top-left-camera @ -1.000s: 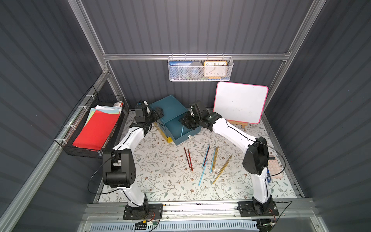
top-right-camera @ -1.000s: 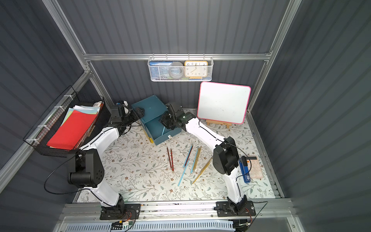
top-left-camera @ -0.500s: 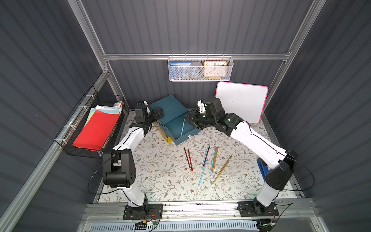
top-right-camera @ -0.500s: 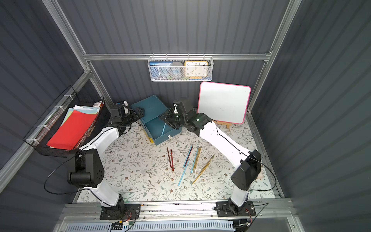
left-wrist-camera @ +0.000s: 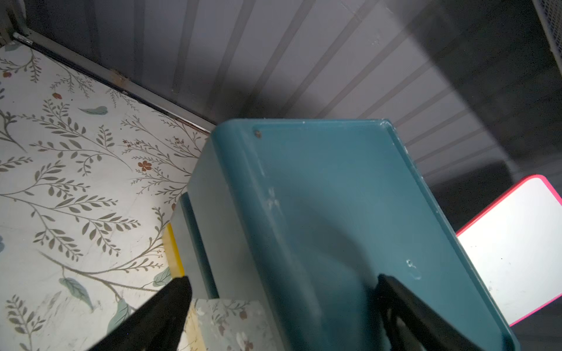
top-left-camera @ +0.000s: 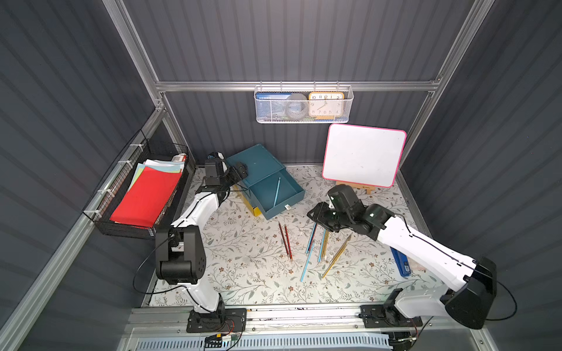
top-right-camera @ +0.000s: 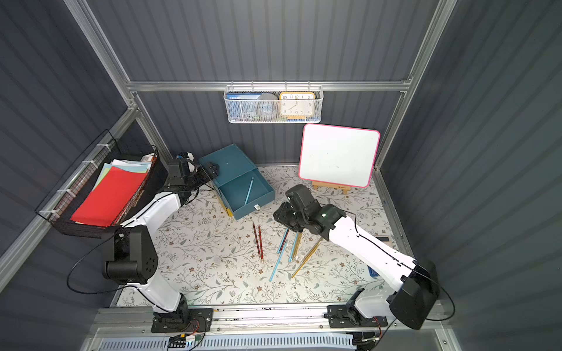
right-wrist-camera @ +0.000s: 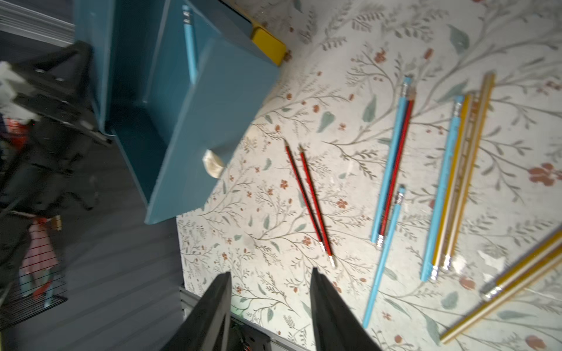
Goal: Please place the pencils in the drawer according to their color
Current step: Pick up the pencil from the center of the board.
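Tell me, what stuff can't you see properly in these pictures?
Yellow drawer: the open blue drawer covers its inside in both top views.
Pencils: in both top views the right gripper hides some far ends.
Blue thing: the right arm covers part, in a top view.
Left gripper: the left wrist view doesn't show whether it grips the teal box.
Basket: mesh blurs what's inside, in both top views.

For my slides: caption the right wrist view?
Open right gripper above loose pencils; one blue pencil lies in the teal drawer.
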You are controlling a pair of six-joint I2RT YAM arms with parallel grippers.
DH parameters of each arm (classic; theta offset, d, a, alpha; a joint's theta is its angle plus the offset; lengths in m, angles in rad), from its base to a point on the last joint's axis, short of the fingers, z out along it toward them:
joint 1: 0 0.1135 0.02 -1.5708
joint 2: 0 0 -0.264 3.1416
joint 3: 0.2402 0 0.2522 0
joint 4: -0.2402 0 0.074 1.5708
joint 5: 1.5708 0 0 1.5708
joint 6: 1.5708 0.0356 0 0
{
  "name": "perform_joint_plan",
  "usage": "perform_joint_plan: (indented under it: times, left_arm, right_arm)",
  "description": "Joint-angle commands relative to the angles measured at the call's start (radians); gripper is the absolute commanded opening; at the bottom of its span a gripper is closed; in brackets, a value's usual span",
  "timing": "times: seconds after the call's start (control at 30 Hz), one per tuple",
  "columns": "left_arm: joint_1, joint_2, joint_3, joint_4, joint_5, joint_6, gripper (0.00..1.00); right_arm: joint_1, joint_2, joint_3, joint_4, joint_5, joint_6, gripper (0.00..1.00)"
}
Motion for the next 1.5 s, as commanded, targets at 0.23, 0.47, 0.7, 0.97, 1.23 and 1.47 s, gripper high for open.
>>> perform_joint_plan:
  times: [0.23, 0.47, 0.7, 0.97, 1.23, 1.47]
  left_arm:
    - [-0.010, 0.004, -0.022, -0.004, 0.016, 0.005, 1.00]
    - [-0.010, 0.004, -0.025, 0.001, 0.022, 0.001, 1.00]
    - [-0.010, 0.004, -0.021, -0.002, 0.020, 0.003, 1.00]
    - [-0.010, 0.003, -0.028, 0.003, 0.023, 0.001, 1.00]
    - [-0.010, 0.003, -0.027, 0.012, 0.031, -0.003, 1.00]
    - [-0.011, 0.003, -0.032, 0.017, 0.031, -0.002, 1.00]
  right_arm:
    - [0.086, 0.132, -0.110, -0.036, 0.076, 0.029, 0.48]
    - [0.107, 0.216, -0.111, -0.016, 0.086, 0.023, 0.48]
    - [0.114, 0.287, -0.108, -0.010, 0.063, 0.027, 0.48]
    - [0.150, 0.347, -0.107, -0.024, 0.046, 0.029, 0.47]
    - [0.176, 0.412, -0.082, -0.058, 0.051, 0.027, 0.44]
    - [0.182, 0.446, -0.083, -0.063, 0.049, 0.029, 0.39]
